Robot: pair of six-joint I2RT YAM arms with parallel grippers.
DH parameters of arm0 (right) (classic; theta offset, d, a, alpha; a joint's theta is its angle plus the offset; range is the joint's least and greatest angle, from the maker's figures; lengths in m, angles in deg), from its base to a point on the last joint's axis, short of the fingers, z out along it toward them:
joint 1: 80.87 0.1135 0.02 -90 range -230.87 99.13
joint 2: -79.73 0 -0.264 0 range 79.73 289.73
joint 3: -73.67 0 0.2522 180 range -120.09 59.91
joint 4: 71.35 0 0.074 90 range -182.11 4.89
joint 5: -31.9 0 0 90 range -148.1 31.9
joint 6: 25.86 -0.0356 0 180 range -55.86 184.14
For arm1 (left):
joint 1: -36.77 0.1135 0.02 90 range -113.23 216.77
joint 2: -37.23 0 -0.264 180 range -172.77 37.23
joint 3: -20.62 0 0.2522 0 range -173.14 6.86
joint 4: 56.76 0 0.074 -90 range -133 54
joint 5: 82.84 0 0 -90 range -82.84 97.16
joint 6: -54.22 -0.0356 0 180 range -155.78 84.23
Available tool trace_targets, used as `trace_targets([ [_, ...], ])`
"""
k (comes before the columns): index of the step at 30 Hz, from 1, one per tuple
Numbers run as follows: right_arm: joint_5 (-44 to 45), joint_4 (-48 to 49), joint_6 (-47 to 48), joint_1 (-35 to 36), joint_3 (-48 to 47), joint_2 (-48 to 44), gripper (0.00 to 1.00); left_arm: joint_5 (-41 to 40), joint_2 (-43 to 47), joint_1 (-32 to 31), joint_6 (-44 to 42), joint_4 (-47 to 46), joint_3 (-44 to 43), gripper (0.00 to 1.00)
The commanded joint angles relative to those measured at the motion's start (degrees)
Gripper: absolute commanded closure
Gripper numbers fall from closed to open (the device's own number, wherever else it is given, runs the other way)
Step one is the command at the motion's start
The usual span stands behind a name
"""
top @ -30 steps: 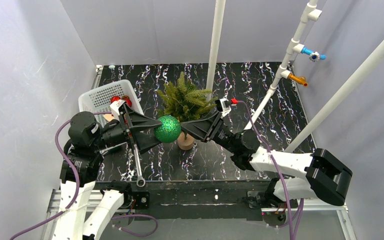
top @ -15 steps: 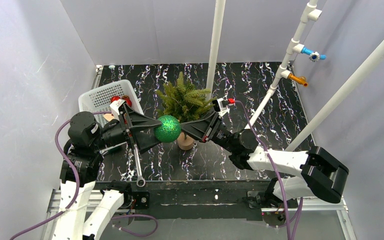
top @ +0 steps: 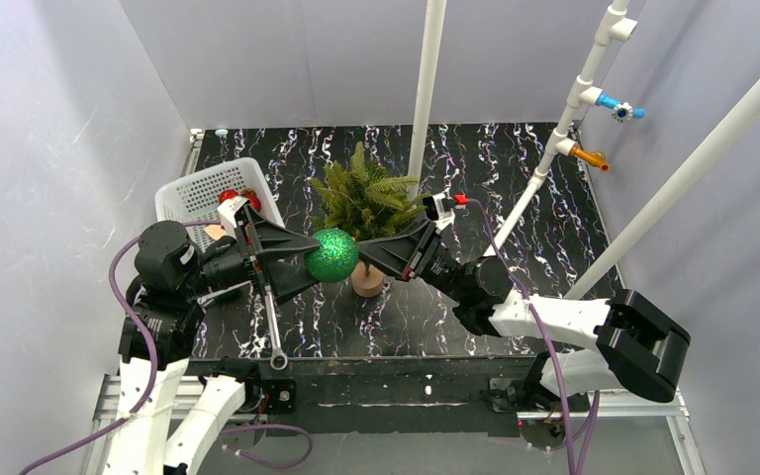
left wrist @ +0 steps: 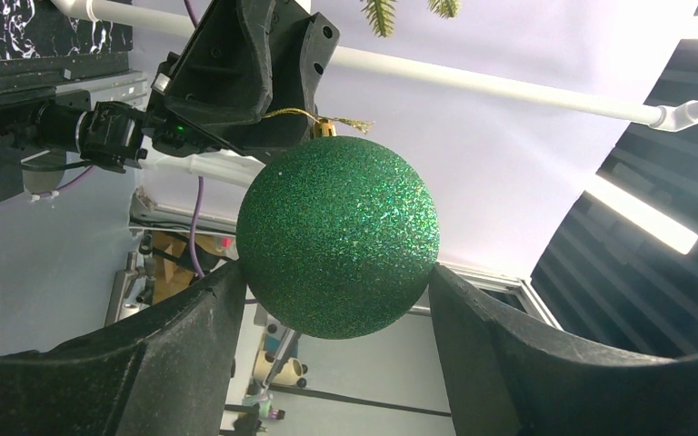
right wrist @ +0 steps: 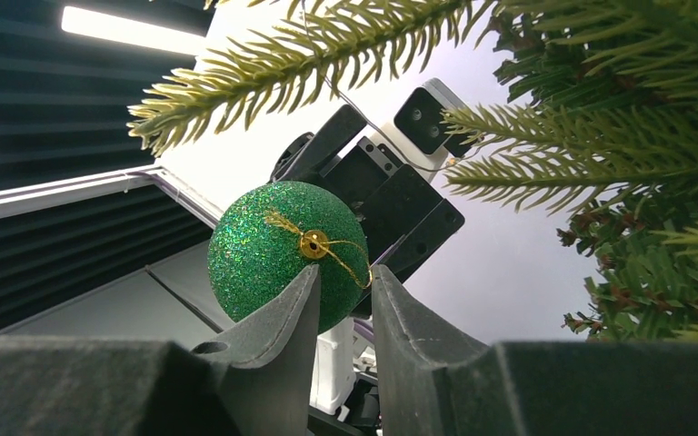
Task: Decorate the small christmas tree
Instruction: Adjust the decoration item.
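A green glitter ball (top: 332,254) hangs in front of the small christmas tree (top: 367,196), just above its tan base (top: 366,281). My left gripper (top: 319,258) is shut on the ball from the left, and in the left wrist view (left wrist: 336,272) both fingers press the ball's (left wrist: 338,236) sides. From the right, my right gripper (top: 362,253) meets the ball. In the right wrist view it (right wrist: 345,270) stands open by a narrow gap, right under the gold cap (right wrist: 313,242), and the gold loop trails down to its fingertips. Tree branches (right wrist: 600,154) fill that view's right side.
A white basket (top: 198,193) with red pieces inside stands at the back left. A white pole (top: 426,89) rises just behind the tree. A slanted white pipe (top: 564,129) with blue and orange taps stands at the right. A slim metal tool (top: 273,332) lies near the front edge.
My right gripper's jaws have narrowed around the ball's cap, and the right arm has shifted slightly left. The left gripper and ball have stayed put.
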Motion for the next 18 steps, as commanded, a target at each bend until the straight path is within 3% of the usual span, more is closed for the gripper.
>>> trace_targets([
  [1, 0.79, 4.63, 0.04, -0.15, -0.8, 0.09, 0.66, 3.46, 0.26, -0.13, -0.32, -2.7, -2.1, 0.68],
  [11, 0.64, 6.76, -1.75, -0.15, -0.96, 1.98, 0.68, 3.55, 0.41, -0.06, -1.53, -1.31, -2.71, 0.68],
  [18, 1.46, 6.08, -1.19, -0.13, -0.26, 1.17, 0.82, 3.64, 0.52, -0.08, -1.56, -1.2, -2.67, 0.68],
])
